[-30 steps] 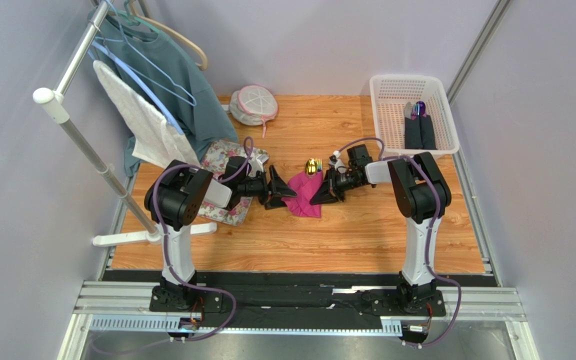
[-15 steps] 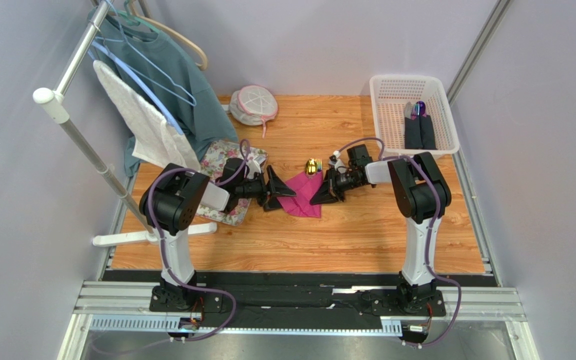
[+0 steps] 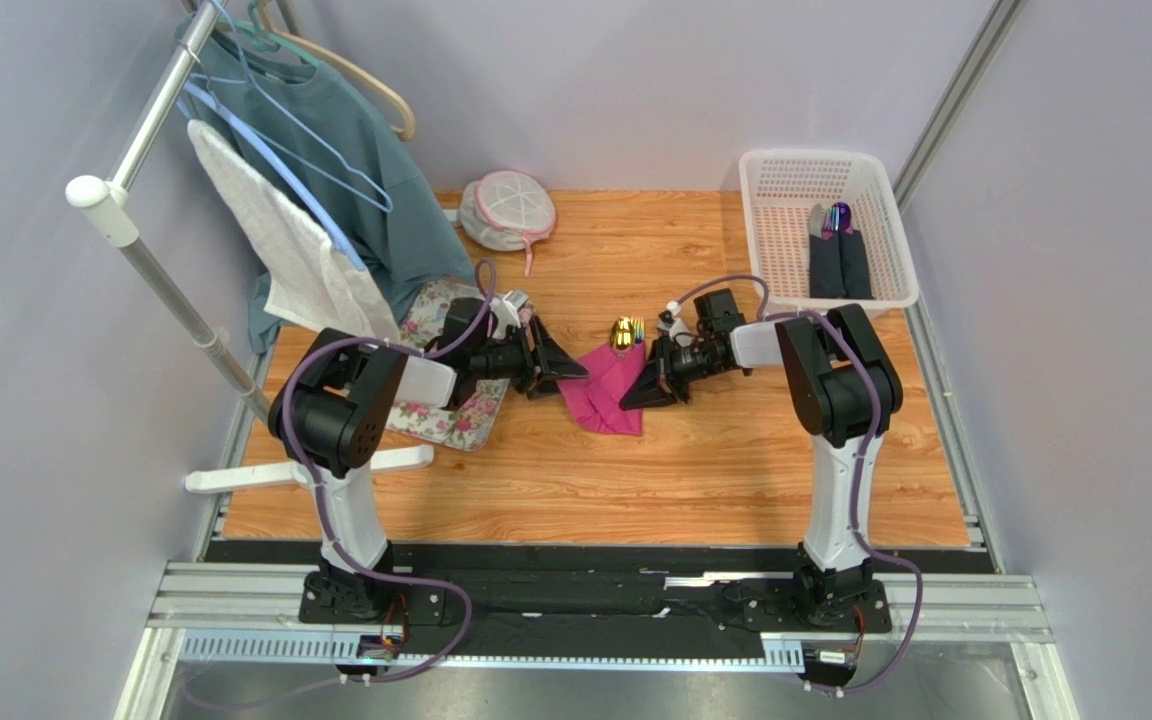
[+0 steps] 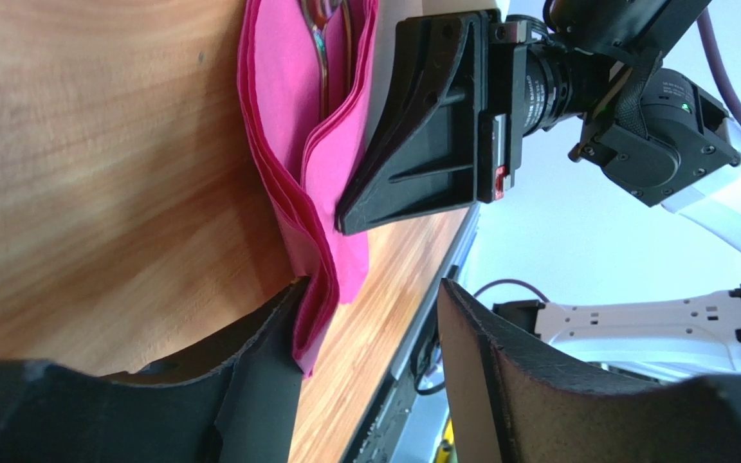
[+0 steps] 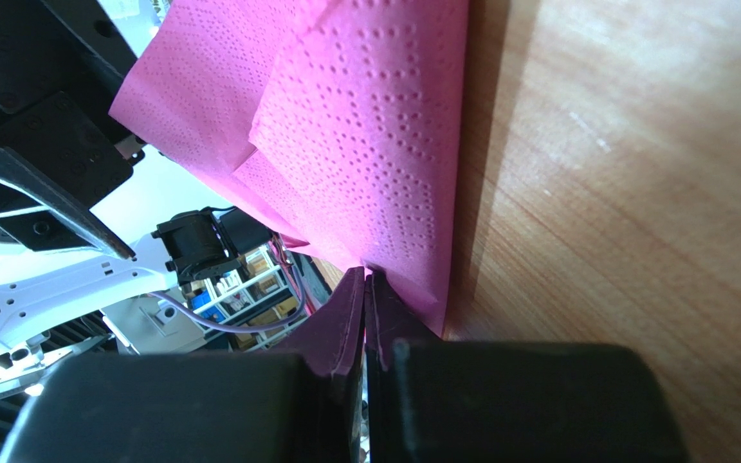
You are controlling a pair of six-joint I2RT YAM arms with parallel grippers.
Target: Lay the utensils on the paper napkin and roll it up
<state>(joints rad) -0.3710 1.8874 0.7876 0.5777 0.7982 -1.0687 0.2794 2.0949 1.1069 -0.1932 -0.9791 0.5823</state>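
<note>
Counter (image 3: 597, 488), near part: plain wood in front of both bases. Mid-counter, the napkin (image 3: 602, 393) lies folded into loose layers between the two grippers. Right gripper (image 3: 633, 399): jaws clamped flat on the napkin's right edge, and the right wrist view shows paper pinched at the tips. Left gripper (image 3: 567, 371): jaws apart, straddling the opposite edge. In the left wrist view one finger (image 4: 258, 357) touches the lip of the fold, the other stands clear, and nothing is pinched. Utensils (image 3: 626, 333) sit in the fold with their gold ends poking out the far side, and thin handles show in the crease in the left wrist view. Farther back are the floral cloth (image 3: 455, 420) on the left and the basket (image 3: 757, 195) at far right. Likely step: getting a second hold so the roll can start. To do it well, the left jaws should close low on all layers at once, not just the top sheet. Both grippers should then turn the same way with light tension, since the paper looks thin and could tear at the right pinch. Watch the open far end, where the utensils could slide out if the fold tilts.
</note>
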